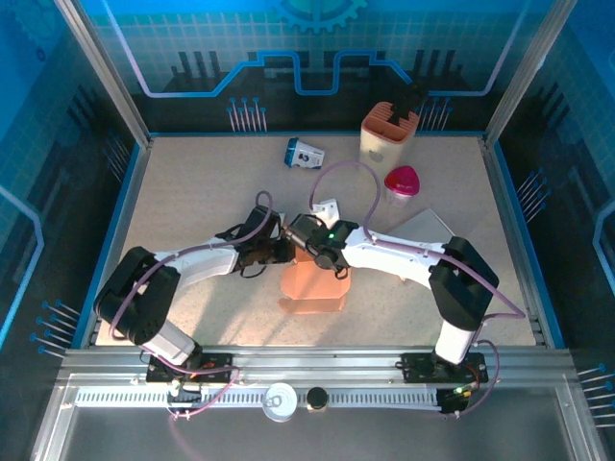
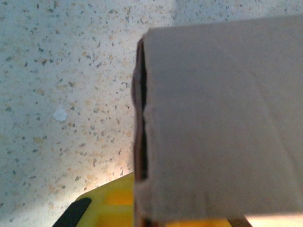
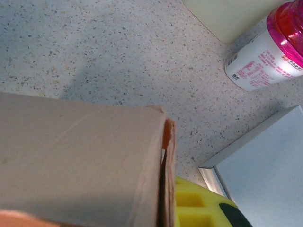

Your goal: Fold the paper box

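The brown paper box [image 1: 314, 286] stands at the middle of the table with both grippers at its far top edge. My left gripper [image 1: 280, 252] comes in from the left and is shut on the box's left wall [image 2: 140, 142]. One of its yellow fingers [image 2: 106, 205] shows beside that wall. From the right, my right gripper [image 1: 315, 246] is shut on the box's right wall edge [image 3: 166, 189], with a yellow finger [image 3: 194, 208] just outside it. The box's flat side [image 3: 71, 165] hides the other fingers.
A beige holder [image 1: 388, 136] and a pink-lidded cup [image 1: 402, 184] stand at the back right, the cup [image 3: 270, 52] close to my right gripper. A grey board [image 1: 430, 230] lies right of the box. A small blue-and-white packet [image 1: 304, 154] lies at the back.
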